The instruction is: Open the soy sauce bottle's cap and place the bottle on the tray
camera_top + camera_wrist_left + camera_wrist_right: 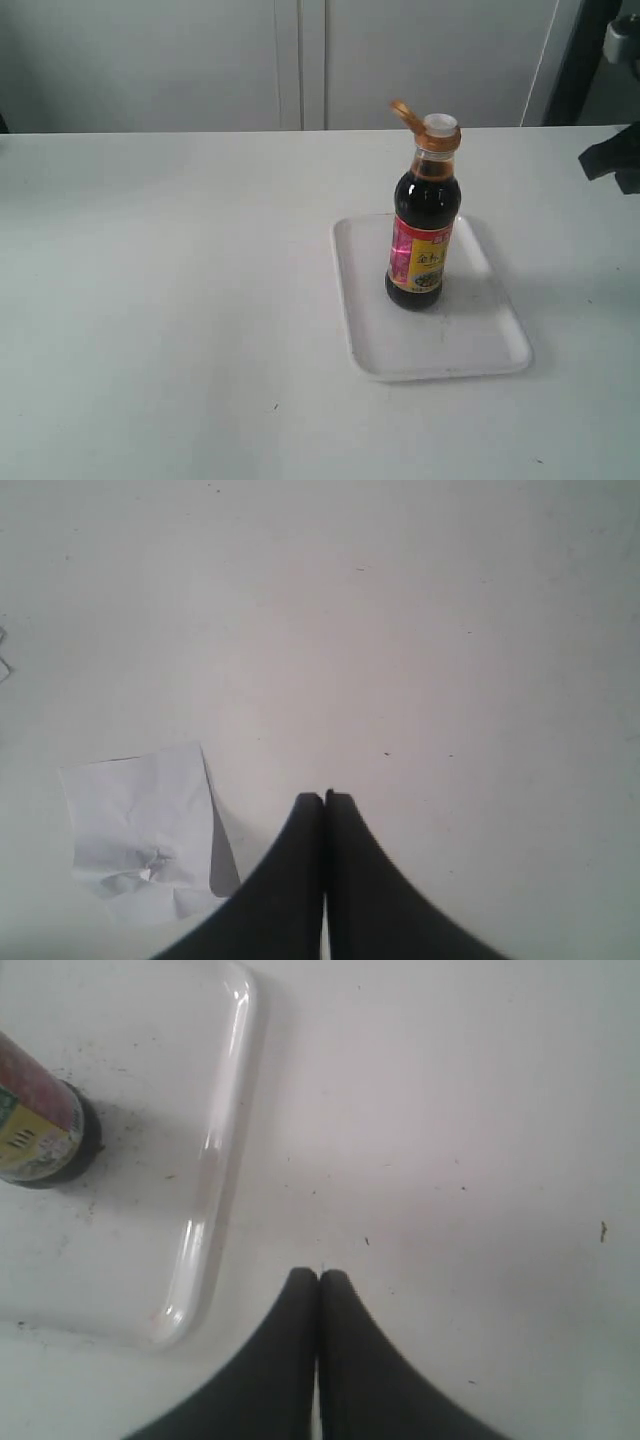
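The soy sauce bottle (424, 232) stands upright on the white tray (480, 345), toward its far half. Its amber cap (405, 114) is flipped back on its hinge, baring the white spout (440, 124). In the right wrist view the bottle's base (40, 1125) shows on the speckled tray (215, 1160). My right gripper (319, 1276) is shut and empty, over bare table beside the tray's rim. A dark part of the right arm (612, 158) shows at the exterior view's right edge. My left gripper (325, 798) is almost shut above the table and does not show in the exterior view.
A crumpled white paper (150, 830) lies on the table close to my left gripper. The white table (170, 300) stretches wide to the left of the tray. A pale wall with panel seams runs behind it.
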`<state>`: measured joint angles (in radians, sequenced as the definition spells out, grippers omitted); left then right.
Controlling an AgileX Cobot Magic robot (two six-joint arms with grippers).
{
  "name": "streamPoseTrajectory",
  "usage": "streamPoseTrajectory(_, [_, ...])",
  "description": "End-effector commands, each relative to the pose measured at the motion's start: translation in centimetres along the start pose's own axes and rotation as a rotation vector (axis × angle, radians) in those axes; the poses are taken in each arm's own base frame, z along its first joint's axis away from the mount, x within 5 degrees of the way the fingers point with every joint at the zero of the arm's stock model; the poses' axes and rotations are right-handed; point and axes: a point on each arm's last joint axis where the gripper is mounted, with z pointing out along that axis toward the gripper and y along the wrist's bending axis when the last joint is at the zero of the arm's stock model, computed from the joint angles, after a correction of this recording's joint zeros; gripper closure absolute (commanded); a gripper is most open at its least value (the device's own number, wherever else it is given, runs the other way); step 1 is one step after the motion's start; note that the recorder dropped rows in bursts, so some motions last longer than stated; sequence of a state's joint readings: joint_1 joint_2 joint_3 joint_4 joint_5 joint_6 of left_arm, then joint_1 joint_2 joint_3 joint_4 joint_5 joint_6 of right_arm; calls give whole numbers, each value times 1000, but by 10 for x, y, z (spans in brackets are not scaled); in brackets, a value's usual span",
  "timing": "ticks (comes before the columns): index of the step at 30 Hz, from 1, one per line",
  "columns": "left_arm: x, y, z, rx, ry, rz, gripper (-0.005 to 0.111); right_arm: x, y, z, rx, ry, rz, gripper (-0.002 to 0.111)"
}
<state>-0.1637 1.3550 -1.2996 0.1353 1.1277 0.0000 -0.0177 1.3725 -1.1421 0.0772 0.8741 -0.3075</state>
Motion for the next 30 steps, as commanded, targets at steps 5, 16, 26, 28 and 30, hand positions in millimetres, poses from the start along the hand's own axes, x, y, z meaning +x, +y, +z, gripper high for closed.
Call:
streamPoseTrajectory(5, [30, -7, -6, 17, -89, 4, 107, 14, 8, -32, 23, -188, 17, 108])
streamPoseTrajectory(16, [70, -14, -7, -5, -257, -47, 107, 49, 37, -58, -14, -412, -72, 108])
streamPoseTrajectory(26, [111, -24, -9, 20, -336, -60, 107, 90, 47, -72, -7, -518, -36, 108])
streamPoseTrajectory(28, [119, -25, -7, 14, -376, -61, 107, 100, 48, -76, 2, -568, -24, 108])
streamPoseTrajectory(30, [125, -27, 0, 5, -424, -62, 107, 110, 49, -80, 24, -632, -23, 108])
